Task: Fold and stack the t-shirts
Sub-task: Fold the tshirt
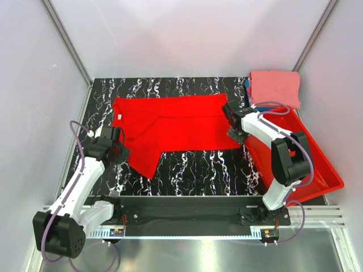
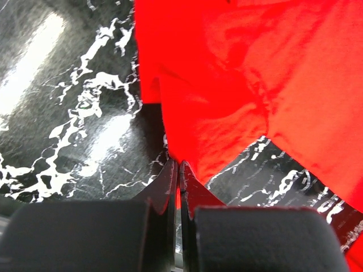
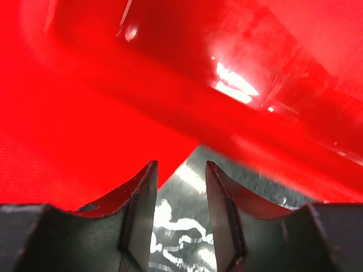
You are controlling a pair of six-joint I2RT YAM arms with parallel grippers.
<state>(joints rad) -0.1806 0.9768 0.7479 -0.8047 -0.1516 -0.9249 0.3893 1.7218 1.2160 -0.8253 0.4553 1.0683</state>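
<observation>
On the left, the left gripper (image 1: 117, 146) is low over the black table (image 1: 193, 167) with white streaks. Its two fingers (image 2: 164, 181) are pressed together. In the left wrist view a thin strip of red shows between them, so the left gripper (image 2: 176, 164) is pinching the near left edge of the red t-shirt (image 2: 255, 85).

The red t-shirt (image 1: 176, 127) lies in the middle of the table. It is spread wide from left to right. Its left part is folded over, and a loose flap hangs toward the near edge.

At the right edge of the shirt is the right gripper (image 1: 229, 122). In the right wrist view the right gripper (image 3: 181, 167) has a gap between its fingers (image 3: 142, 192). Only the table shows in that gap, so it holds nothing. A corner of the red shirt lies just past the left finger.

Right beside it is the red bin (image 1: 317, 170), which sits tilted on the right side of the table. Its shiny rim (image 3: 255, 113) fills the top of the right wrist view.

Behind the bin, in the far right corner, lies a folded pink t-shirt (image 1: 276, 86). A bit of blue cloth (image 1: 248, 89) peeks out at its left edge.
</observation>
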